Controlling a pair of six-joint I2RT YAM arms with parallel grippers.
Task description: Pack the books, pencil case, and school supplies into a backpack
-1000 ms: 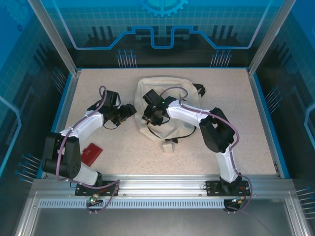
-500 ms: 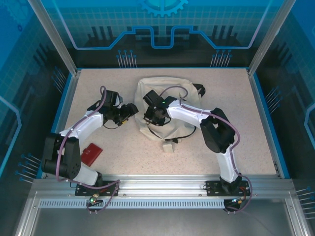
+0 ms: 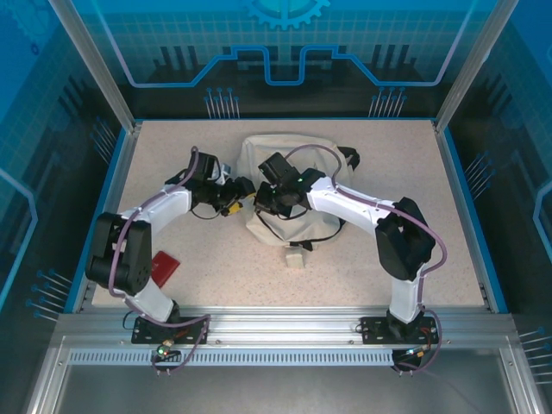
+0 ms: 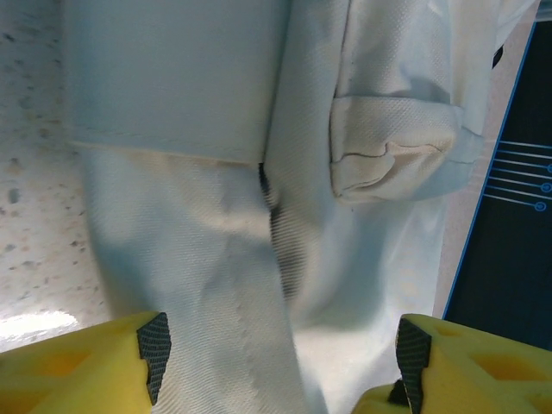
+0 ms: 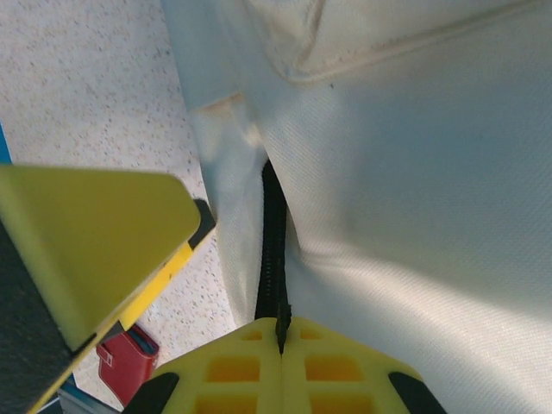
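**Q:** What is found at the left of the speckled beige table [image 3: 397,164]?

**A:** A red flat rectangular item [image 3: 162,268] is laid near the left arm's base, well apart from the other things. Further in, the left gripper [image 3: 233,203] is held at the left edge of the large soft cream-white fabric backpack [image 3: 259,148]. From the left wrist camera its yellow fingers [image 4: 78,371] are seen spread apart. Cream cloth lies between them, and nothing is gripped.

**Q:** And what is seen beside it?

**A:** The right gripper [image 3: 259,200] is placed just beside the left one, also at the backpack's left side. In the right wrist view its yellow fingers [image 5: 336,371] are pressed together. The end of a black zip line [image 5: 272,250] is clamped in the seam between them.

**Q:** Where is the backpack itself found?

**A:** It is laid in the middle of the table's far half, partly covered by the right arm. A dark strap [image 3: 348,156] is seen at its far right corner. A small beige tag [image 3: 296,257] is laid on the table just beside its near edge.
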